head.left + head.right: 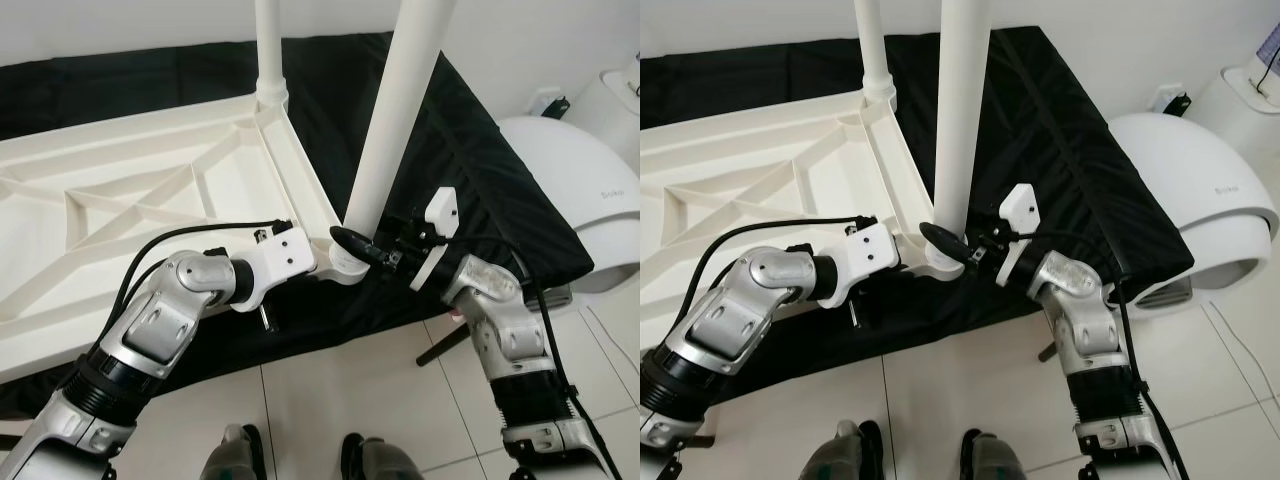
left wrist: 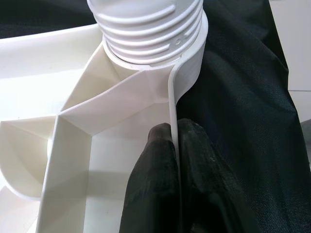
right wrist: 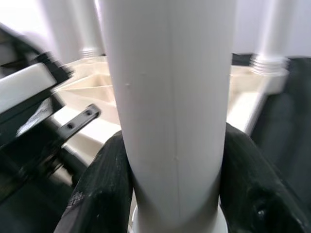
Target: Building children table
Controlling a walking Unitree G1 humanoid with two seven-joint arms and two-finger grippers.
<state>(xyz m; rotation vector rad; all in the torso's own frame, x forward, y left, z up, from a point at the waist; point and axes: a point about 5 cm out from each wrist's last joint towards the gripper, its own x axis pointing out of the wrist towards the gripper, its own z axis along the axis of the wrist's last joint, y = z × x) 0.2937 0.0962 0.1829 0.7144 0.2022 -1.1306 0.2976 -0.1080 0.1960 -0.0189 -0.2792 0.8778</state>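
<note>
Tabletop [image 1: 130, 190], white plastic, lies underside up on a black padded cover [image 1: 470, 160]; ribbed bracing faces the head camera. Its near right corner overhangs toward the tiled floor [image 1: 330, 400].

Near leg [image 1: 400, 110]: white tube, standing in the socket [image 1: 345, 262] at that near right corner, leaning slightly to the right at its upper end. Thread at its base visible in the left wrist view, seated into the collar. Far leg [image 1: 268, 50]: already upright in the far right corner socket.

Right gripper [image 3: 175, 194]: black fingers [image 3: 104, 189] closed around the near leg just above the socket, one on each side of the tube, both touching it.

Left gripper [image 2: 175, 145]: fingers [image 2: 155, 165] pinched on the thin white wall of the tabletop rim just beside the corner socket, one finger inside the rim, one outside. Left arm reaches in from the near edge, its white wrist block level with the corner.

White rounded appliance [image 1: 580, 190] stands on the floor just beyond the cover's right edge. Robot's feet show at the bottom of the head views.
</note>
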